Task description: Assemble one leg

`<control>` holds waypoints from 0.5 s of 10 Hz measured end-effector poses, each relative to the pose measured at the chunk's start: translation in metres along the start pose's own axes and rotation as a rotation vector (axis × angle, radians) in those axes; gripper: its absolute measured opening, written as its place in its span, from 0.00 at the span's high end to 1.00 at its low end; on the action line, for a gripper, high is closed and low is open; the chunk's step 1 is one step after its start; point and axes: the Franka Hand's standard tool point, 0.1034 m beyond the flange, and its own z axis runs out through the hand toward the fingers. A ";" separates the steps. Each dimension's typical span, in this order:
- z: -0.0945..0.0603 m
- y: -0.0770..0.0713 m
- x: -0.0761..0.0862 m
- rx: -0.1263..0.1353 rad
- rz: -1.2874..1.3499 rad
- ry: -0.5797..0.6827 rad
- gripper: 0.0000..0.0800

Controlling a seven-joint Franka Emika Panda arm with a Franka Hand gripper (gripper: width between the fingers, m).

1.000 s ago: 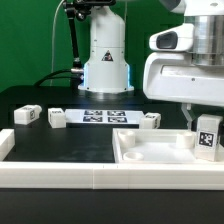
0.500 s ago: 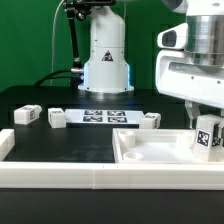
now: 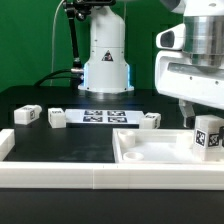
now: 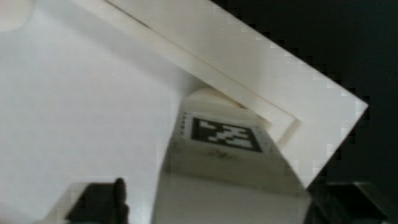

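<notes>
My jaws (image 3: 206, 128) had opened and let go of the leg (image 3: 208, 136), upright between both fingers, in the white tray-like piece (image 3: 150, 152) at its corner on the exterior view's right.

You are looking at a robotics lab set up for recording, not a home or a workshop. The black bench (image 3: 60, 140) is fenced by a low white rim (image 3: 60, 178) and backed by a flat green screen (image 3: 30, 40). The arm's white base (image 3: 106, 62) stands bolted at the far edge, cables (image 3: 72, 45) trailing beside it. A marker board (image 3: 104, 117) lies flat on the bench, and the loose white blocks (image 3: 27, 115) carry the same black-and-white square tags for camera tracking.
</notes>
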 end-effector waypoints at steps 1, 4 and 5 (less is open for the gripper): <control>0.000 0.000 -0.002 -0.001 -0.095 -0.001 0.22; 0.000 -0.002 -0.006 0.000 -0.342 0.000 0.20; 0.001 -0.002 -0.006 -0.001 -0.420 -0.001 0.19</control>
